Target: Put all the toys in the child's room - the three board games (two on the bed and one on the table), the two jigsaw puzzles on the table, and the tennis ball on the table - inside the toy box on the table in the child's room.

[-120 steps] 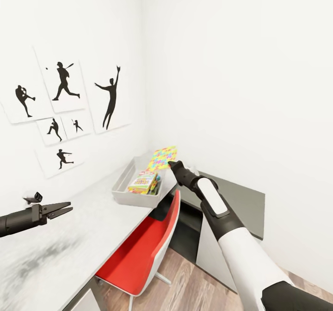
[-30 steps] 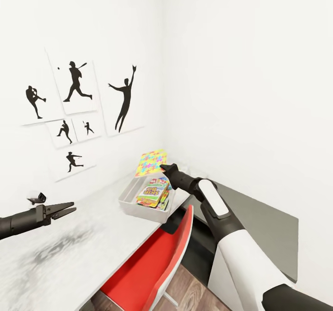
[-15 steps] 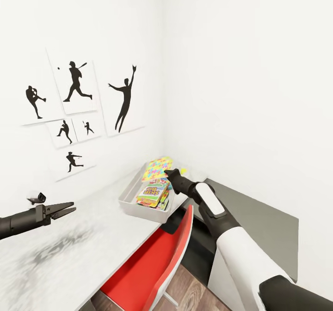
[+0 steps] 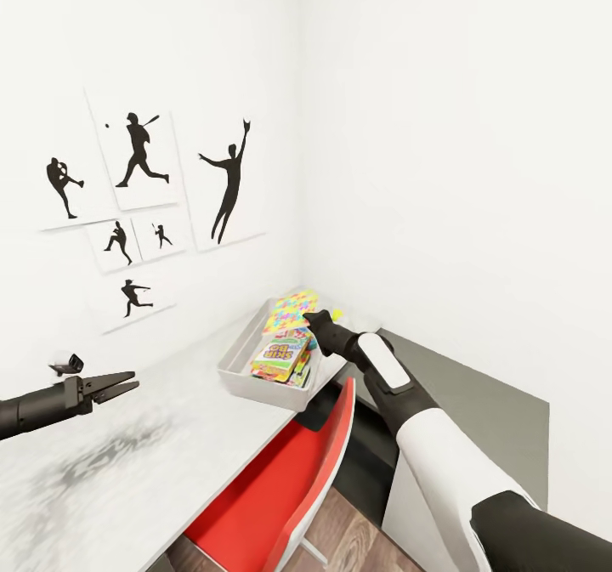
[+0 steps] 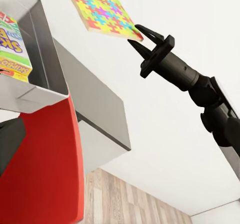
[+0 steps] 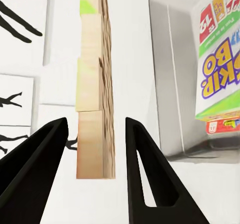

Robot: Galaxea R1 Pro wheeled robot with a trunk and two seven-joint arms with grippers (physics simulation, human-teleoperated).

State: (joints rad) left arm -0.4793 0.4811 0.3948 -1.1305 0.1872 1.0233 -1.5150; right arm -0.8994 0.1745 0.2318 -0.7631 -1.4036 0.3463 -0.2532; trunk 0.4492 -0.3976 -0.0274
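The grey toy box (image 4: 255, 383) stands on the white table (image 4: 127, 461) near the corner, with a colourful board game (image 4: 279, 359) lying in it. A jigsaw puzzle (image 4: 291, 308) is tilted in the air over the box's far end. My right gripper (image 4: 310, 319) is open at the puzzle's edge. In the right wrist view the puzzle's edge (image 6: 92, 84) stands between the fingers (image 6: 35, 164) with a gap on both sides. The left wrist view shows the puzzle (image 5: 102, 11), the open right gripper (image 5: 136, 34) and the box wall (image 5: 45, 74). My left gripper (image 4: 127, 381) hovers open over the table, far from the box.
A red chair (image 4: 280, 470) is pushed under the table below the toy box. A low cabinet with a dark grey top (image 4: 476, 402) stands to the right against the wall. Black silhouette pictures (image 4: 136, 206) hang behind the table.
The right gripper has brought the jigsaw puzzle in the air over the toy box's far end. The left arm has stayed put.
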